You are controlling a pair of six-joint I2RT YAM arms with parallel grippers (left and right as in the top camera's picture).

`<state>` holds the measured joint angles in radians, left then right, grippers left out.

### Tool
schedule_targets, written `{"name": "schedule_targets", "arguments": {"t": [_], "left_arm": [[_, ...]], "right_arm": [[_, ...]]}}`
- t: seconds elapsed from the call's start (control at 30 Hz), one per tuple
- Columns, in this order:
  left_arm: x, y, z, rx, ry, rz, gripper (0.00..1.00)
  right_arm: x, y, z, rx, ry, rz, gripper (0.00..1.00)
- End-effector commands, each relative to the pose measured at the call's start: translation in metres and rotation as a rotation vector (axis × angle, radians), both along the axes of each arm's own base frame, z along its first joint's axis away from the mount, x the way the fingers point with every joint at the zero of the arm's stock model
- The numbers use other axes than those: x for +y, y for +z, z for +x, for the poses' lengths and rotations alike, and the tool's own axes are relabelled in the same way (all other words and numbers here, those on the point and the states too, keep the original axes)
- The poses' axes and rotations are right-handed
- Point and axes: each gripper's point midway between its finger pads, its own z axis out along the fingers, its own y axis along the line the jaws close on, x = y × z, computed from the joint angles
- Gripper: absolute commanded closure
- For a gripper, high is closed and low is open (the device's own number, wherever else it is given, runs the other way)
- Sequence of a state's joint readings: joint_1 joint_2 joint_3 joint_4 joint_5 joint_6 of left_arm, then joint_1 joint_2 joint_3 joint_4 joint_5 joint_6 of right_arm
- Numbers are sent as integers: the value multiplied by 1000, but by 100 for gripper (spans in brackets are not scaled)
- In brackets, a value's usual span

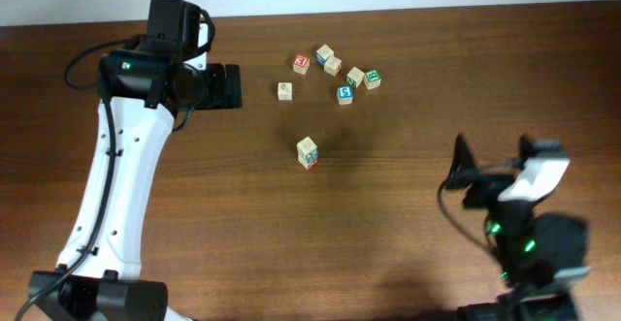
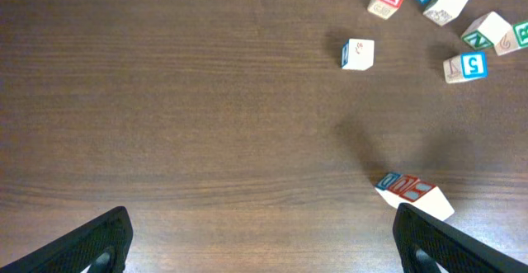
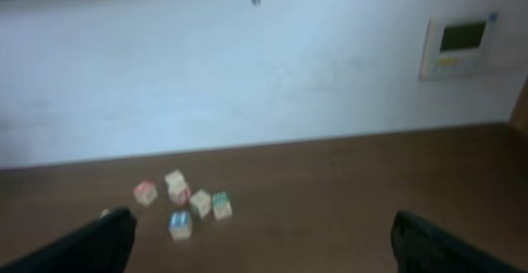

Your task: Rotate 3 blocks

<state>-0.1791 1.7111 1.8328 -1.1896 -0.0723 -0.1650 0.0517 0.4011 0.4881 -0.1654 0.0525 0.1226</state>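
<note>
Wooden alphabet blocks (image 1: pixel 333 66) cluster at upper centre of the overhead frame, one stack of two at mid-frame | left gripper (image 1: pixel 237 86) wide open, empty, just left of the cluster | right gripper (image 1: pixel 462 166) wide open, empty, lower right | step: likely retreat of the right arm | next: settle the right arm clear of the blocks

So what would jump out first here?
A loose cluster of lettered cubes at the far middle of the table, with a stack of two cubes apart, nearer the centre. The left gripper hangs open just left of the cluster; the right gripper, also open, sits far off at the near right.
</note>
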Motion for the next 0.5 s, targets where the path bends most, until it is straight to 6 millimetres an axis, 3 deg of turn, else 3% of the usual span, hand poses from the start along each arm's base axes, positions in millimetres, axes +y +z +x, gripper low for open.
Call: {"name": "schedule_targets", "arguments": {"t": [0.0,0.27,0.47], "left_arm": [[2,7,1,-20,7,6,1],[2,7,1,-20,7,6,1],[2,7,1,-20,7,6,1]], "right_arm": [[-1,-55,-10,-37,2,-8,2],[-1,-106,-14,-38,3,-8,2],[-2,-120,-15,-11,-3,-10,2]]}}
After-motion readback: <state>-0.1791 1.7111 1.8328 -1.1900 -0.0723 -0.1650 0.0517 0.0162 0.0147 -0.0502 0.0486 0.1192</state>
